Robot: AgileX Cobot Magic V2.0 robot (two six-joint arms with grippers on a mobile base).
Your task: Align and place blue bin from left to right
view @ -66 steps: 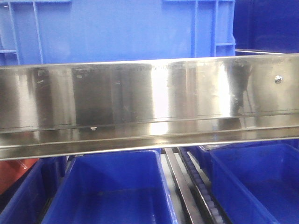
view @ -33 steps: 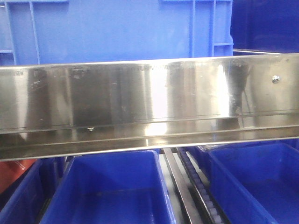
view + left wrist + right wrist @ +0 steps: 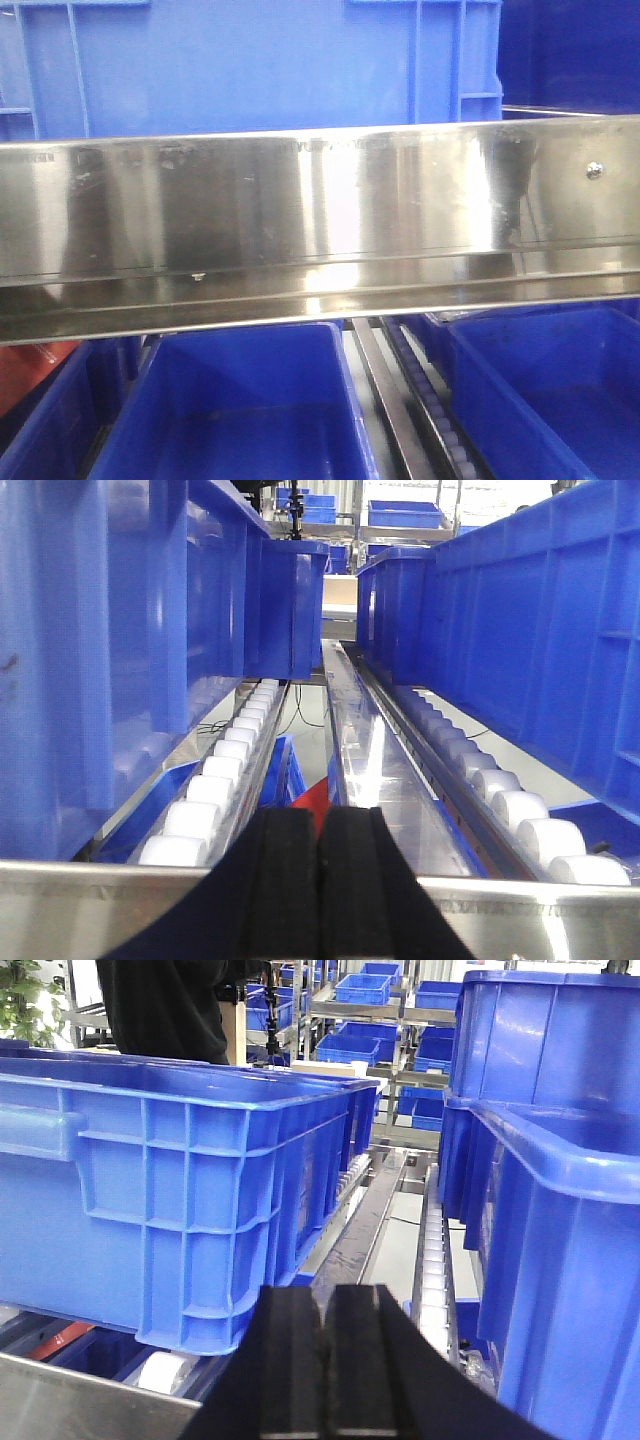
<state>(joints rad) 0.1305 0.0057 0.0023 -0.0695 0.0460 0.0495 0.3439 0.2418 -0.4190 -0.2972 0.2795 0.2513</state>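
The blue bin [image 3: 170, 1200] lies just left of the empty, closed right claw [image 3: 322, 1360], lengthwise along the rollers [image 3: 432, 1260]; the left claw [image 3: 320, 880] is likewise closed and empty.

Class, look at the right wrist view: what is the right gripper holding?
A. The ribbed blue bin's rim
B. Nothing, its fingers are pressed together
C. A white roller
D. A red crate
B: the right gripper shows its two black fingers closed against each other, short of the blue bin.
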